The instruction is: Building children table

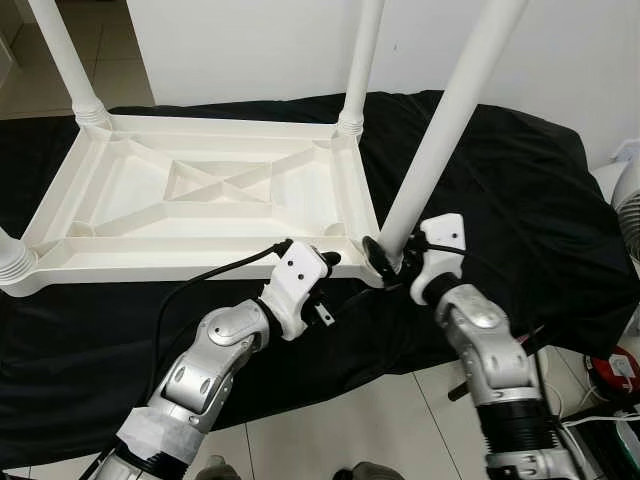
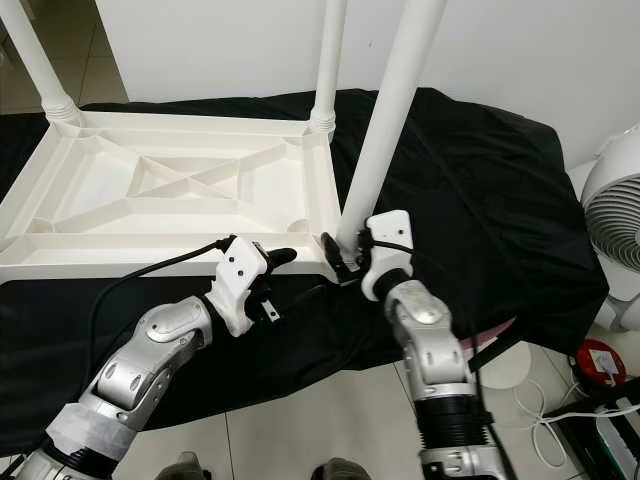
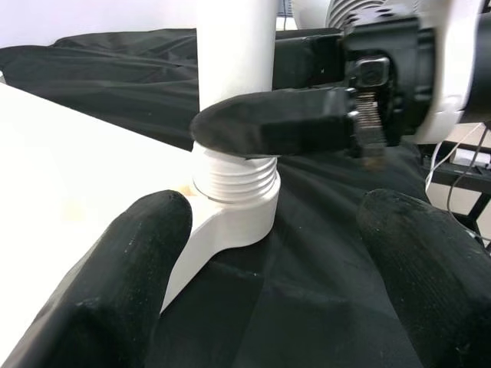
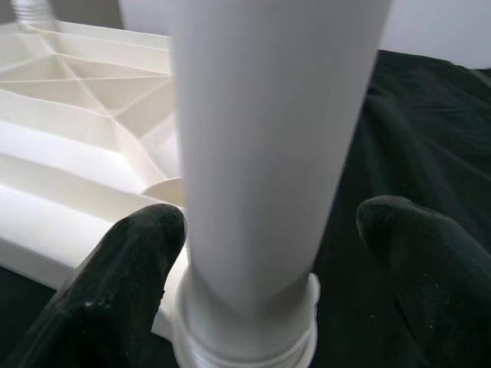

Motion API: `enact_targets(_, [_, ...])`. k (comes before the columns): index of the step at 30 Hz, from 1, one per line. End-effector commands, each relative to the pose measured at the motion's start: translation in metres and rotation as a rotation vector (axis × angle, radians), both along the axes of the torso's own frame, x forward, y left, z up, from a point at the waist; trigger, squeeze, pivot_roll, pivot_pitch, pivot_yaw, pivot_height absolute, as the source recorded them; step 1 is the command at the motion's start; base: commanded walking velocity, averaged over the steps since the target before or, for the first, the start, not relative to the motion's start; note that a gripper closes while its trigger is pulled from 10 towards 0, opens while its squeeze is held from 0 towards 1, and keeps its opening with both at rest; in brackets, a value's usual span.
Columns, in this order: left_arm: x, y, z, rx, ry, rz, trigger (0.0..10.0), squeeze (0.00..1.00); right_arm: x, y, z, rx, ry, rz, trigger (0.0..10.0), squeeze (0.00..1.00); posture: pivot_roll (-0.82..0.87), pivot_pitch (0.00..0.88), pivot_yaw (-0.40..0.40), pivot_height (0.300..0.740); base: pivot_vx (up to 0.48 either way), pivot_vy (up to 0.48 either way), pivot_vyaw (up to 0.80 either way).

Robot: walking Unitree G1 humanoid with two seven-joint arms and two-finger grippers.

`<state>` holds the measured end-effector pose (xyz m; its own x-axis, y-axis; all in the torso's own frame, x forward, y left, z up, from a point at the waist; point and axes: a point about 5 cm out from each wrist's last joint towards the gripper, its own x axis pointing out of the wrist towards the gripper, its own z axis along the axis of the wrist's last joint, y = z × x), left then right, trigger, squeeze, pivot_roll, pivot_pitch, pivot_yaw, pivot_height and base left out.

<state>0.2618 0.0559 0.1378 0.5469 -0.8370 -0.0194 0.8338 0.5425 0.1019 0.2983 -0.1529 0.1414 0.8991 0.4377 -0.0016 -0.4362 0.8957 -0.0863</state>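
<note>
Black cloth [image 1: 500, 180] over a bed: upturned white table [image 1: 200, 200]. Our right gripper [image 1: 385, 262] straddles the near leg [image 1: 440, 130] at its threaded base, unclenched; left gripper [image 1: 330, 262] open beside. Stiff, light, slippery plastic, we judge; grip low.

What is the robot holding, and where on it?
The right claw has its fingers around the white table leg, right at its bottom end by the threaded corner socket. The left claw is open beside that corner, holding nothing.
</note>
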Motion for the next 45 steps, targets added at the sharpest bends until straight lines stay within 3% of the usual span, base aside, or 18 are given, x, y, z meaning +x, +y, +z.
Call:
enact_targets(1, [-0.001,-0.003,-0.002,0.001,0.009,-0.046,10.0,0.00,0.000,-0.001,-0.003,0.006,0.008,0.018,10.0,0.00,0.02,0.000,-0.046,0.740,0.000,0.000,0.00])
enact_targets(8, [0.000,-0.004,-0.001,0.010,0.004,-0.065,10.0,0.00,0.014,-0.006,-0.009,-0.073,0.030,0.197,10.0,0.00,0.00,0.000,-0.028,0.740,0.000,0.000,0.00])
enact_targets(15, [0.001,-0.005,-0.001,0.014,0.000,-0.066,10.0,0.00,0.027,-0.008,-0.013,-0.088,0.057,0.234,10.0,0.00,0.01,0.000,-0.022,0.740,0.000,0.000,0.00])
enact_targets(16, [0.001,-0.005,0.000,0.014,-0.001,-0.066,10.0,0.00,0.030,-0.008,-0.014,-0.089,0.063,0.240,8.7,0.00,0.01,0.000,-0.021,0.740,0.000,0.000,0.00])
enact_targets(17, [0.002,-0.005,0.000,0.014,-0.001,-0.066,10.0,0.00,0.032,-0.008,-0.015,-0.090,0.066,0.244,4.2,0.00,0.01,0.000,-0.021,0.740,0.000,0.000,0.00])
enact_targets(20, [0.002,-0.004,0.000,0.016,-0.003,-0.065,10.0,0.00,0.034,-0.007,-0.016,-0.096,0.070,0.258,4.2,0.00,0.01,0.000,-0.018,0.740,0.000,0.000,0.00])
enact_targets(21, [0.003,-0.004,0.001,0.021,-0.006,-0.063,10.0,0.00,0.037,-0.005,-0.017,-0.097,0.076,0.292,0.0,0.00,0.02,0.000,-0.018,0.740,0.000,0.000,0.00])
enact_targets(32, [0.002,-0.003,0.000,0.034,-0.014,-0.066,10.0,0.00,0.037,-0.003,-0.022,-0.124,0.072,0.354,0.0,0.00,0.02,0.000,-0.016,0.740,0.000,0.000,0.00])
enact_targets(33, [0.001,-0.004,0.000,0.036,-0.015,-0.068,10.0,0.00,0.037,-0.004,-0.023,-0.127,0.075,0.338,10.0,0.00,0.02,0.000,-0.018,0.740,0.000,0.000,0.00])
enact_targets(38, [0.001,-0.005,-0.001,0.038,-0.016,-0.072,10.0,0.00,0.038,-0.005,-0.025,-0.113,0.069,0.289,10.0,0.00,0.02,0.000,-0.019,0.740,0.000,0.000,0.00])
enact_targets(41, [-0.001,-0.007,-0.002,0.038,-0.012,-0.079,10.0,0.00,0.040,-0.006,-0.026,-0.067,0.081,0.180,10.0,0.00,0.01,0.000,-0.018,0.740,0.000,0.000,0.00])
enact_targets(45, [-0.001,-0.008,-0.002,0.038,-0.011,-0.081,10.0,0.00,0.040,-0.006,-0.026,-0.059,0.084,0.161,10.0,0.00,0.01,0.000,-0.018,0.740,0.000,0.000,0.00])
